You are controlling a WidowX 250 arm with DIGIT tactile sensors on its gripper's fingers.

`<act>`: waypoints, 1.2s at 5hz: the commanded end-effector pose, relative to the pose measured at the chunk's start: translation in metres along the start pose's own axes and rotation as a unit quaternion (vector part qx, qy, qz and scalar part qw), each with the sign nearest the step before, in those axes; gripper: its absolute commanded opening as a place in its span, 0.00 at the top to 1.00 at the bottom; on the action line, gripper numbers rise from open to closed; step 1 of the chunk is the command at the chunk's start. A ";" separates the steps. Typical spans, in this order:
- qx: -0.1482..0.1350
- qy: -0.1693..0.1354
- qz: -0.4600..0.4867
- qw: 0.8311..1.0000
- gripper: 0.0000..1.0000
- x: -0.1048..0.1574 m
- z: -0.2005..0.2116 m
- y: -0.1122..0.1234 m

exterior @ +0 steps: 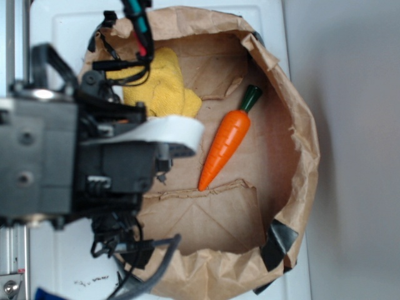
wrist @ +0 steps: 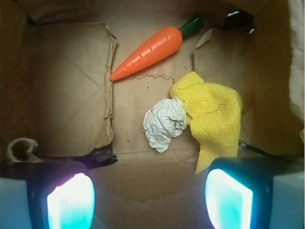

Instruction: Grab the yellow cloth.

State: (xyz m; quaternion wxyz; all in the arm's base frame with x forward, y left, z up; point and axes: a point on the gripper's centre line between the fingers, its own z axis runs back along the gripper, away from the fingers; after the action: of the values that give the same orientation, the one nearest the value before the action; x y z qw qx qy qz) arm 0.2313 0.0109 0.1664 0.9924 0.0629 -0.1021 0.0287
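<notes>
Wrist view: the bright yellow terry cloth with loose folds lies right of centre in the frame, on the floor of the brown paper bag. Its lower tail runs down to just above the right fingertip. The crumpled off-white paper wad sits touching the cloth's left edge, near frame centre. The orange toy carrot with green stem lies diagonally across the upper middle, apart from both.

Gripper: jaws spread wide, nothing between them; both fingertips glow at the bottom corners of the frame, clear above the bag floor.

Step in hand, as I judge it: line up over the cloth, then descend. The gap between the fingers currently centres on bare paper below the wad, not on the cloth. Shifting toward the right of the frame would put the cloth's bulk between the fingers. Aim for the thick folded middle, not the thin tail. Keep the left finger clear of the wad so it is not pinched along with the fabric.

Exterior view: the robot arm fills the left half and hides the cloth's left and lower edge, leaving most of it showing at upper centre-left. The wad and fingers are not visible here. This view does show the bag's rolled rim, which the wrist view crops.
</notes>
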 end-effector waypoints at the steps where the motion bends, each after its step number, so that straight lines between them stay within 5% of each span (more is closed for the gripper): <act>1: -0.002 -0.025 0.002 1.000 0.00 0.009 0.016 0.001; 2: -0.014 -0.025 0.023 0.999 0.00 0.022 0.008 0.010; 3: 0.004 -0.027 0.045 0.999 0.00 0.040 -0.011 0.020; 4: 0.025 -0.060 0.064 0.996 0.00 0.040 -0.017 0.030; 6: 0.036 -0.066 0.031 0.997 0.00 0.040 -0.033 0.036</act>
State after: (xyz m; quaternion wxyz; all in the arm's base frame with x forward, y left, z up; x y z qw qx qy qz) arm 0.2733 0.0472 0.1275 0.9838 0.0931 -0.1448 0.0497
